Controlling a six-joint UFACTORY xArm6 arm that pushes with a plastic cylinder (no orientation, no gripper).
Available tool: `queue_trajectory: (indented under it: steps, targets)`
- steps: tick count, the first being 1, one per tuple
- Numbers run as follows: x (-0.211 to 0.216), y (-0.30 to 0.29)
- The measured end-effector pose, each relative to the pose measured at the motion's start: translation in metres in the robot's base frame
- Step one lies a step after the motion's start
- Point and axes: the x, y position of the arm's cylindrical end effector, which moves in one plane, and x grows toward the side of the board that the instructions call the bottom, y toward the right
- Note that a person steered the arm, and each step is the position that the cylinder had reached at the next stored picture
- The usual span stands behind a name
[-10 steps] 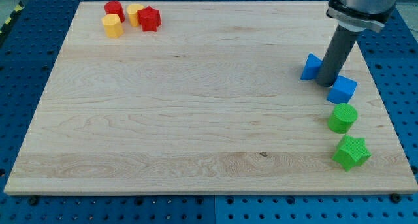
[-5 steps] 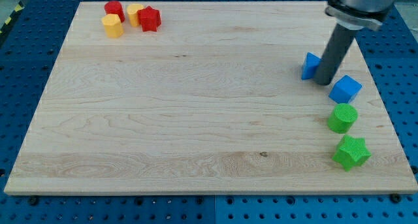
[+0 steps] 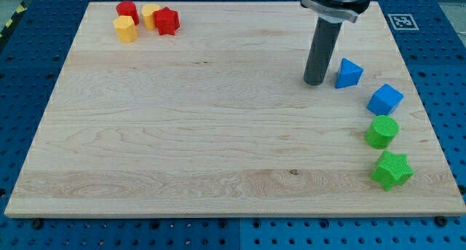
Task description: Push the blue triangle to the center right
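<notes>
Blue triangle [image 3: 349,73] sits unmoved toward the board's [image 3: 218,133] right edge, above the blue cube [image 3: 384,100], while my tip [image 3: 314,82] has crossed from its right to just beside its left.

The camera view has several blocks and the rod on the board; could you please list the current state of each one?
my tip: on the board, just left of the blue triangle, narrow gap.
blue triangle: upper right of the board, free.
blue cube: near the right edge, next to the green cylinder.
green cylinder: upright, below the cube.
green star: lower right, flat.
red cylinder, red star, two yellow blocks: clustered top left.
</notes>
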Motion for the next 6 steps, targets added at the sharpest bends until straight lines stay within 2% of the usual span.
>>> queue_trajectory:
  steps: [4, 5, 6]
  targets:
    - [-0.001, 0.053]
    - [-0.001, 0.042]
    - [-0.001, -0.045]
